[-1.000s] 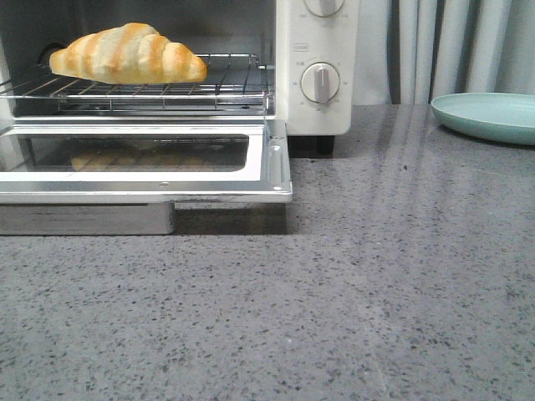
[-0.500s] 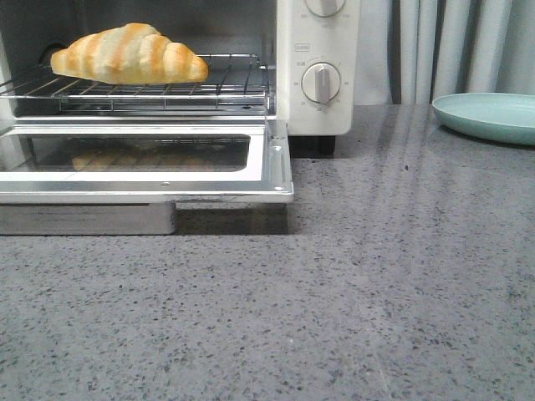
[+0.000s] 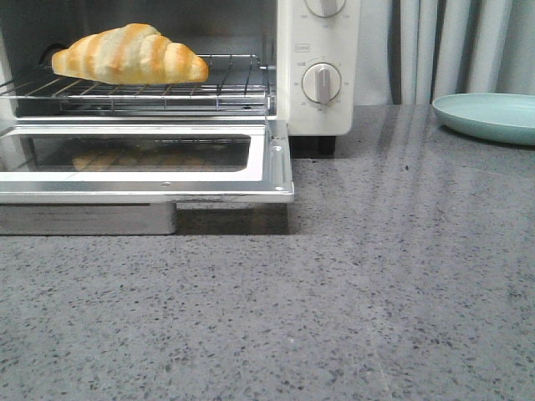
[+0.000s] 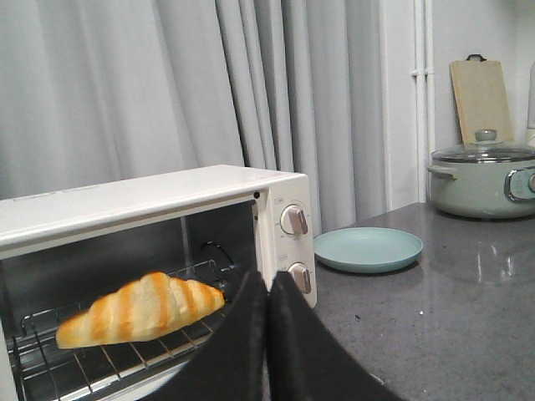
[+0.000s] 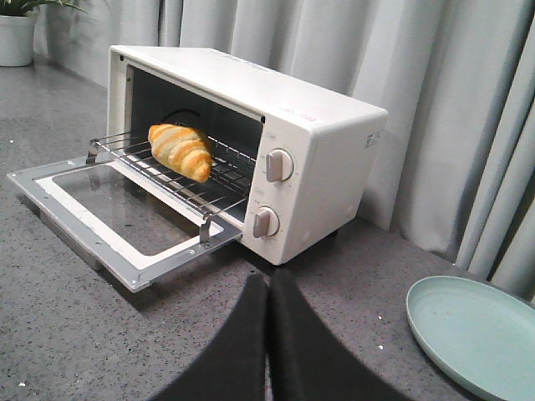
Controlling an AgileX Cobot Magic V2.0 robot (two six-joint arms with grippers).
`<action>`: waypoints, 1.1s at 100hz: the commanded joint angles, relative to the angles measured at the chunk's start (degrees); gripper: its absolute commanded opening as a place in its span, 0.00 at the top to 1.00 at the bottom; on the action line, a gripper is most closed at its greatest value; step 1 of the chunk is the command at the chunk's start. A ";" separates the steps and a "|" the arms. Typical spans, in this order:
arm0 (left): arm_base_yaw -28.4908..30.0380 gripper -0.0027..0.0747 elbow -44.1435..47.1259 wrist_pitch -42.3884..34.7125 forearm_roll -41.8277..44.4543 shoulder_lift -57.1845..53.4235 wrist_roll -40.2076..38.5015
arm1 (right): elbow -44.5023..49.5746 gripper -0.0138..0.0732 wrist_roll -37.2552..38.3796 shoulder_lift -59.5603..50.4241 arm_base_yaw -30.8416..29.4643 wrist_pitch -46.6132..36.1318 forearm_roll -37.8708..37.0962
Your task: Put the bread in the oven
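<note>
- since the bread (image 3: 128, 53) already lies on the wire rack (image 3: 167, 90) inside the oven (image 3: 313, 67), upper left of the front frame, looks like the placing step is finished and only closing up remains.
- still folded flat toward the viewer at left centre: the glass door (image 3: 142, 159), its metal frame ending in a square corner just short of mid-frame; rack front edge jutting slightly over the hinge line.
- next move, by judgement: get under or behind the door's front lip and swing it up, without nudging the rack or the roll.
- seen low centre in the left wrist frame: left gripper (image 4: 267, 334), dark fingers pressed together, nothing between them, with the bread (image 4: 140, 309) at lower left of that frame.
- same for the right gripper (image 5: 267, 334) at the bottom of its own frame: pinched tight and empty, well apart from the oven (image 5: 242, 142).
- broad bare grey counter (image 3: 334, 317) across the lower and right front frame, plenty of room for an approach to the door.
- far right edge: pale green plate (image 3: 489, 115), well clear of the door's swing.
</note>
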 commanded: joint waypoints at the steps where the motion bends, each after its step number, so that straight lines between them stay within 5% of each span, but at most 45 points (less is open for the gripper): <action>1: 1.14 0.99 0.16 -6.27 1.25 0.82 1.00 | -1.02 0.92 -0.16 1.33 -0.15 -3.86 -1.74; 13: 5.21 0.99 4.76 -10.64 14.62 0.73 -3.16 | -1.02 0.92 -0.16 1.33 -0.15 -3.86 -1.74; 28: 12.28 0.99 11.50 -13.27 44.66 0.73 -40.52 | -1.02 0.92 -0.16 1.33 -0.15 -3.86 -1.74; 35: 14.06 0.99 14.91 -16.30 50.32 0.59 -49.73 | -1.02 0.92 -0.16 1.33 -0.15 -3.86 -1.74; 49: 14.46 0.99 20.53 -20.33 50.32 0.60 -51.63 | -1.02 0.92 -0.16 1.33 -0.15 -3.86 -1.74; 78: 14.58 0.99 23.92 -10.58 51.04 0.11 -51.63 | -1.02 0.92 -0.16 1.33 -0.15 -3.86 -1.85; 110: 14.70 0.99 23.92 -11.12 50.93 -4.48 -51.63 | -1.02 0.92 -0.16 1.33 -0.15 -3.77 -1.85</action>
